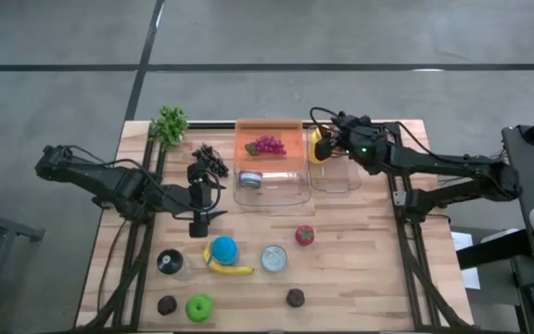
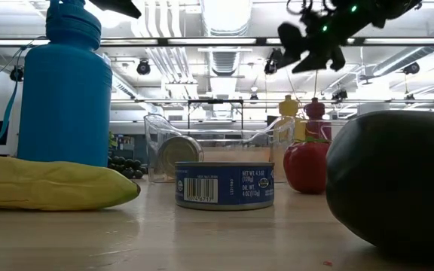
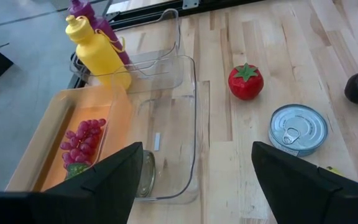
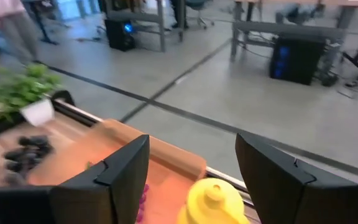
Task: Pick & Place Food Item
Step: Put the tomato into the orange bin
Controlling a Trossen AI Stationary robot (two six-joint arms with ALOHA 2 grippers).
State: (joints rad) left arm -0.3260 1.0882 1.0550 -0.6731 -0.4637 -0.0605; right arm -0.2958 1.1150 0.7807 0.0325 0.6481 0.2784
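You can't confirm contact between right gripper (image 1: 320, 146) and yellow bottle (image 1: 318, 147) from high view: arm covers most of bottle. Right wrist view cuts yellow bottle at frame edge, only cap visible. Low view: blue bottle (image 2: 65, 90) top clipped, dark round item (image 2: 398, 177) cut by edge and blurred. Small dark items (image 1: 209, 158) near plant are a bunch of grapes. Left wrist view: can in clear bin (image 3: 145, 176) half hidden behind finger.

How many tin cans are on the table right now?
2. One tin can stands upright on the bare wood beside the banana. The other can lies on its side inside the clear bin, by the orange tray. None seems hidden.
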